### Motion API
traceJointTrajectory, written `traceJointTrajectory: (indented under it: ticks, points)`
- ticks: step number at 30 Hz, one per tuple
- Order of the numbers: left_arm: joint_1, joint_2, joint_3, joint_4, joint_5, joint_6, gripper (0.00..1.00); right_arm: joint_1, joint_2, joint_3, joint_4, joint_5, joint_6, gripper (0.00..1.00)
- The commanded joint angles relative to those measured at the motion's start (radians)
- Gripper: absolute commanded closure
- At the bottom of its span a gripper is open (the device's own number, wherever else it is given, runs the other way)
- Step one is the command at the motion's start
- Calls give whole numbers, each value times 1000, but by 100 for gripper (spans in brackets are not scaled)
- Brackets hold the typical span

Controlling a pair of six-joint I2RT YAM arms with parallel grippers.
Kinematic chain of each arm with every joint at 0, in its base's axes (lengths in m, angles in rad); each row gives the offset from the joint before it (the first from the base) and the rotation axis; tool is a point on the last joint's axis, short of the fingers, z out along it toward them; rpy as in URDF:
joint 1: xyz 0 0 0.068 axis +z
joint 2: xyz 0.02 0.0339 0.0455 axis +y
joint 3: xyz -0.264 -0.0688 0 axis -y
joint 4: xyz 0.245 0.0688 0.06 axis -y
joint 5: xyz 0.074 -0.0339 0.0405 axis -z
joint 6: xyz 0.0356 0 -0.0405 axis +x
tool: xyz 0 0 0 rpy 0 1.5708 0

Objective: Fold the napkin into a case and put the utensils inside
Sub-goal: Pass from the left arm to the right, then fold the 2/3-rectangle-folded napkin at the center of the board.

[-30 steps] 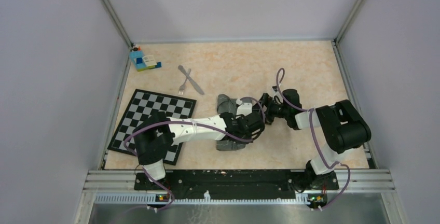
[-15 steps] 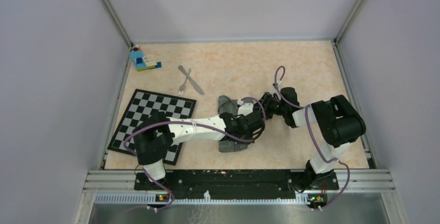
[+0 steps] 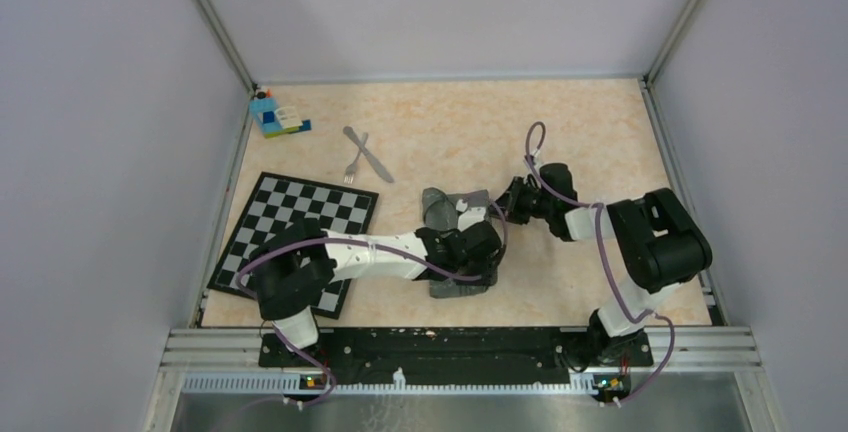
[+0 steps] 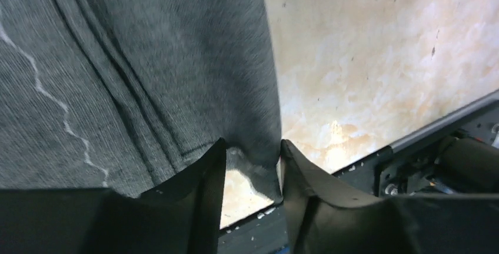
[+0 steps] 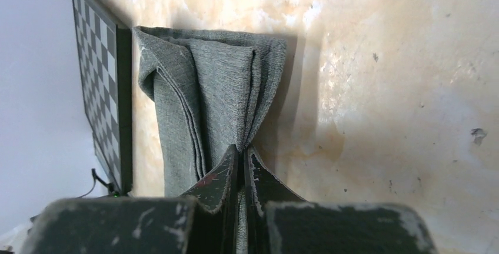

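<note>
Since the earlier frame the right gripper has gone from wide apart to pressed together, and the left gripper has parted and drawn back toward the near edge.

Napkin: folded into a narrow grey strip lying near-to-far at mid-table, right of the mat. Several layers and a stitched hem show along its length. Its far end looks bunched and rounded.

Right gripper: fingers clamped on the napkin's right edge toward the far end; the cloth gathers into a pinch at the fingertips.

Left gripper: jaws apart at the strip's near right corner. The corner sits in the gap between the fingertips, with bare table showing beneath it; no clamp on the cloth.

Fork and knife: crossed on the table, far and left of the napkin, well apart from both grippers and outside the cloth.

Bricks: far left corner.
</note>
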Motion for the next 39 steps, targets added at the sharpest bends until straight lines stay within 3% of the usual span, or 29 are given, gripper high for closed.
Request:
traceJointTrajectory:
  ticks: [1, 7, 11, 14, 18, 27, 34, 39]
  points:
    - [9, -122, -103, 191, 92, 6, 47, 14, -61, 58, -50, 56, -99, 100]
    - [121, -368, -236, 190, 135, 88, 34, 52, -89, 102, -195, 163, -166, 100]
    - [315, -505, -384, 243, 217, 111, 29, 74, -105, 128, -262, 221, -188, 100]
    - [401, -518, -412, 274, 218, 141, 24, 130, -123, 174, -361, 327, -236, 100]
    - [445, -450, -421, 266, 100, 127, 21, 188, -130, 235, -477, 443, -253, 100]
    - [466, -226, -428, 382, 133, 93, 35, 311, -137, 349, -668, 673, -273, 100]
    - [467, -117, -448, 502, 225, 72, 65, 411, -75, 499, -816, 798, -203, 100]
    - [468, -105, -467, 535, 234, 65, 71, 481, 10, 623, -913, 806, -91, 100]
